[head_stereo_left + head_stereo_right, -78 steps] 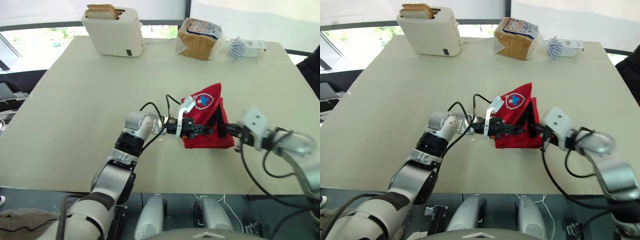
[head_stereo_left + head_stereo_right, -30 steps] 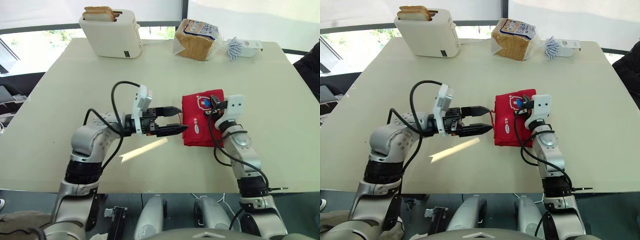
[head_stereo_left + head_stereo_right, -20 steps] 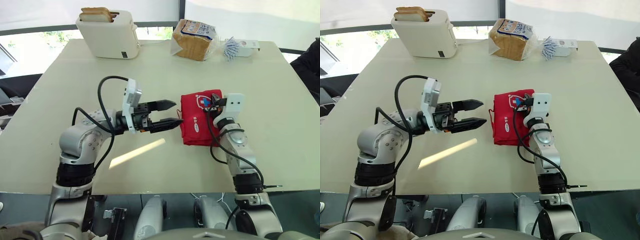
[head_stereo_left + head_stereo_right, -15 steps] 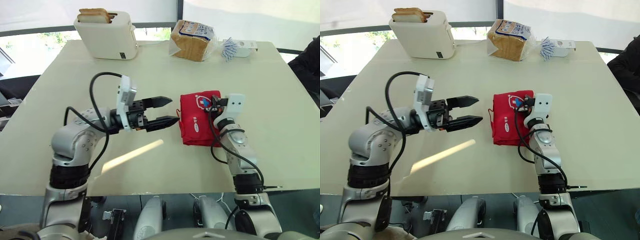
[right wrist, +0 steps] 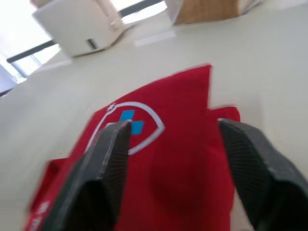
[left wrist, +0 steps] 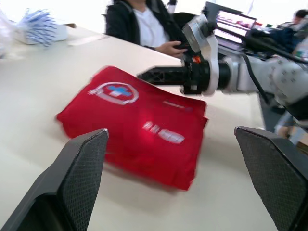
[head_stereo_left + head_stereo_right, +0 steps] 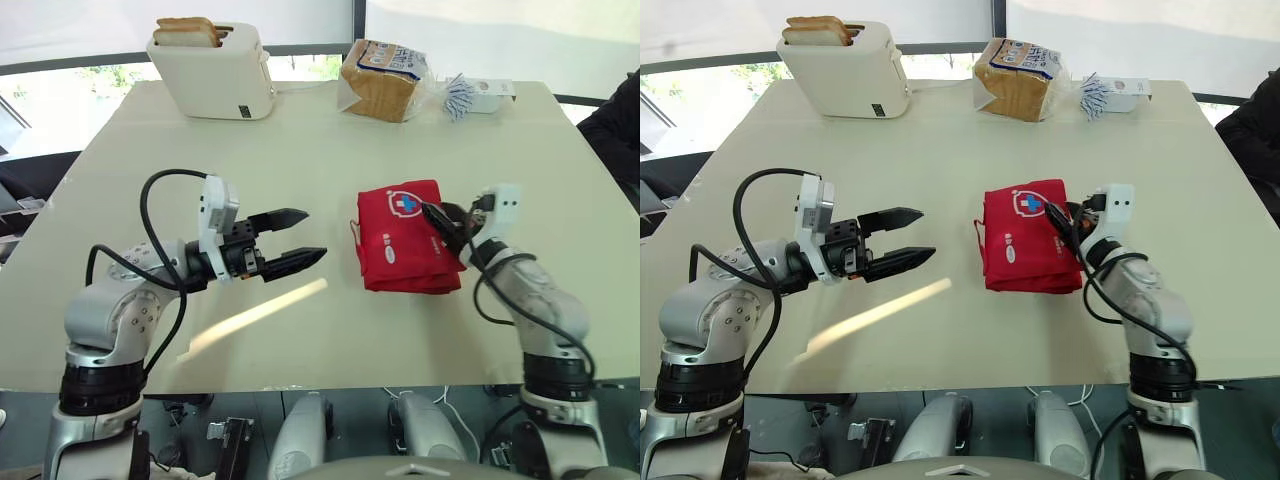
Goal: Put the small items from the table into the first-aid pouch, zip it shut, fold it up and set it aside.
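Two head views first. Has let go of the red fabric first-aid pouch with the white shield and blue cross (image 7: 408, 235), held up between both grippers a couple of seconds ago. Now lying folded and flat on the pale beige table (image 7: 150, 140), right of centre, about halfway back. No loose small items seen near it. Zip not visible, so cannot confirm it closed. By the look of it, packing and folding done, with only the setting aside left or just finished.

Has drawn the left gripper (image 7: 314, 233) back leftward, well apart from the pouch. Black claw spread wide and aimed at it, forearm roughly level above the tabletop, elbow bent. Has swung the right arm outward as well, with the right gripper (image 7: 437, 222) just over the pouch's right edge; contact with the fabric unclear.

Left wrist view next. Looks along its own parted fingers (image 6: 82, 183) at the pouch lying between them in the distance, untouched. Beyond it, the right gripper reaching in over the far edge, and a person in a dark jacket (image 6: 144, 24) seated past the table.

Right wrist view last. Looks down on the shield emblem from close by, fingers (image 5: 108, 168) spread to either side and pinching nothing. Far off, a white box-shaped toaster (image 5: 82, 26).
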Robot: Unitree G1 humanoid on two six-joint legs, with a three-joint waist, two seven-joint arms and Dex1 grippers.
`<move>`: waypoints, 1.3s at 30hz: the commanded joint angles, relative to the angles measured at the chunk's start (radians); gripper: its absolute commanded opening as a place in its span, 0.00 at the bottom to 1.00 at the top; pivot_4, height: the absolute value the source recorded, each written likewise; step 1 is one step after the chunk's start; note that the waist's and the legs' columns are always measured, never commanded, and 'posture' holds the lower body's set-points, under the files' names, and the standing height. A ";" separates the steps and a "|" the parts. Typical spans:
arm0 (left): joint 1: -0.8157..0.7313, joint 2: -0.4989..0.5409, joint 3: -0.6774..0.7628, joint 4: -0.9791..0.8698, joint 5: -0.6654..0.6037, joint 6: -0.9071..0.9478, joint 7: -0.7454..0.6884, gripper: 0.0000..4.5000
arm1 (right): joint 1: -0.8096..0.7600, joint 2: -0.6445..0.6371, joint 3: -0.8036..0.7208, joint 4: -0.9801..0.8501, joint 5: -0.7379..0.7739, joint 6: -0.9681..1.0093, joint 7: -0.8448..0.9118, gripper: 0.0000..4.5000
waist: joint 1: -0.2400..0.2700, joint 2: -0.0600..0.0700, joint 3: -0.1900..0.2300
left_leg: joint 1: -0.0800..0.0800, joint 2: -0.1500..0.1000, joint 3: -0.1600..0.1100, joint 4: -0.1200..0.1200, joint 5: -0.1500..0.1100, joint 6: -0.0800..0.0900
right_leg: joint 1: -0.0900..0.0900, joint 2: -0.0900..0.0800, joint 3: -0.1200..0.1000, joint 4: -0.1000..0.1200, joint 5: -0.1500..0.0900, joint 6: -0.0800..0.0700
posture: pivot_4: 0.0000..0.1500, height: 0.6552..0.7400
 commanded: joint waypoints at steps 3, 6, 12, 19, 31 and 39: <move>-0.003 0.056 0.052 0.017 -0.061 -0.015 -0.094 1.00 | -0.062 -0.151 -0.139 -0.020 0.237 0.335 -0.042 0.99 | -0.003 0.000 0.000 | 0.000 0.000 0.000 0.000 0.000 0.000 | 0.000 0.000 0.000 -0.001 0.000 0.000 | 1.00 1.00; -0.007 0.094 0.072 0.016 -0.087 0.003 -0.130 1.00 | -0.135 -0.198 -0.157 0.119 0.286 0.469 -0.025 0.99 | -0.004 -0.001 0.001 | 0.000 0.000 0.004 -0.001 0.000 0.000 | 0.000 0.002 0.002 -0.001 0.000 0.000 | 1.00 1.00; 0.048 0.127 0.103 -0.006 -0.101 -0.012 -0.149 1.00 | -0.285 -0.197 -0.034 0.454 0.218 0.489 0.112 0.99 | -0.006 -0.001 0.001 | 0.000 0.000 0.011 -0.003 0.000 0.000 | -0.003 0.004 0.005 -0.002 0.000 0.000 | 1.00 1.00; 0.090 0.121 0.158 -0.062 -0.144 -0.018 -0.110 1.00 | -0.378 -0.169 0.186 0.618 0.117 0.429 0.320 0.82 | -0.009 -0.005 0.003 | -0.003 0.002 0.015 -0.003 0.000 0.000 | -0.008 0.003 0.009 -0.001 0.000 0.001 | 1.00 1.00; 0.026 0.025 0.101 -0.141 -0.203 -0.010 0.052 1.00 | -0.098 0.021 -0.341 0.190 0.345 0.413 -0.006 0.01 | 0.007 -0.005 0.003 | -0.003 0.003 0.015 -0.003 0.000 0.000 | -0.008 0.003 0.008 0.000 0.000 0.001 | 1.00 1.00; -0.130 -0.099 -0.043 -0.071 -0.095 -0.056 0.164 1.00 | -0.013 0.191 -0.562 -0.034 0.414 0.014 -0.330 0.01 | -0.001 -0.005 0.003 | -0.003 0.001 0.016 -0.001 0.000 0.000 | -0.008 0.003 0.009 0.001 0.001 0.002 | 1.00 1.00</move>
